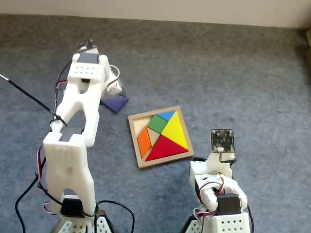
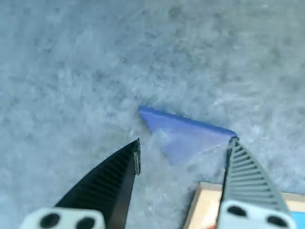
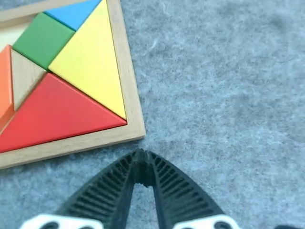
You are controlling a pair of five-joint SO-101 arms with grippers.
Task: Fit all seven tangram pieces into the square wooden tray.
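The tray (image 1: 134, 141) lies tilted at the centre of the high view on a grey surface (image 1: 233, 73). Six pieces sit in it: a light blue triangle (image 1: 167, 115) at its upper corner, a green square (image 1: 156, 124) just below that, a large yellow triangle (image 1: 176, 132) along its right side, a large red triangle (image 1: 165, 148) along its lower side, an orange piece (image 1: 144, 141) at its left, and a small plain wood-coloured triangle between the orange, green and red pieces. Bare wood shows in the tray's upper left part.

A dark blue triangle (image 1: 115, 103) lies flat on the grey surface, near the tray's upper left edge but apart from it. The left arm (image 1: 82, 102) stretches up the left of the frame, its end over this triangle. In the left wrist view the left gripper (image 2: 185, 150) is spread wide, its two fingertips on either side of the dark blue triangle (image 2: 183, 133) and holding nothing. Whether a tip touches the piece cannot be told.

The right arm (image 1: 218, 194) sits folded at the lower right of the high view. The right gripper (image 3: 142, 168) has its fingers pressed together with nothing between them, the tips just beside the tray's lower right corner (image 3: 136, 131), over the grey surface.
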